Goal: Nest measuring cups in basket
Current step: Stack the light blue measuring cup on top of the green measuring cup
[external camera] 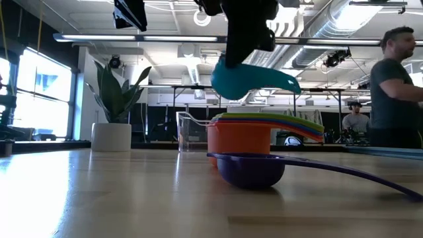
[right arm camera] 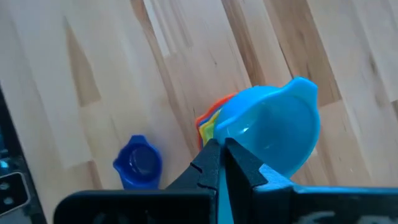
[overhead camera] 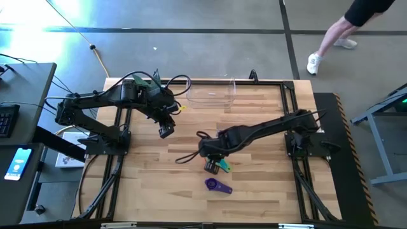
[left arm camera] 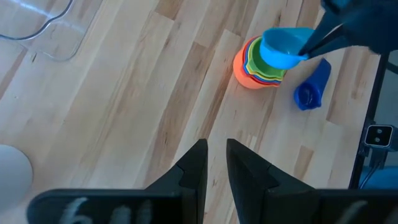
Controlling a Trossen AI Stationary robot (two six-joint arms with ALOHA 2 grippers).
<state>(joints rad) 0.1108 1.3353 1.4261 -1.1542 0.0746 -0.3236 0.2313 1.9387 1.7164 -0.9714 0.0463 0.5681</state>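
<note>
A teal measuring cup [external camera: 254, 80] hangs just above a stack of nested measuring cups [external camera: 241, 140] whose outermost cup is orange. My right gripper [right arm camera: 222, 158] is shut on the teal cup, over the stack [overhead camera: 222, 166] at the table's middle. A purple measuring cup [overhead camera: 218, 186] rests on its base on the table nearer the front edge. The basket [overhead camera: 210, 94], a clear bin, stands at the far edge. My left gripper [left arm camera: 216, 167] hovers left of the middle [overhead camera: 166, 131], its fingers a little apart with nothing between them. My right gripper pinches the teal cup's rim [right arm camera: 233, 140] between its two fingers, on the side of the cup's flat handle [right arm camera: 303, 90]. The fingers come steeply from above. The cup hangs tilted and lifted clear, a small gap above the stack.
A white plant pot [external camera: 111, 137] stands at the far left of the table. A person [external camera: 396, 86] stands beyond the table on the right. Bare wood lies between the stack and the basket.
</note>
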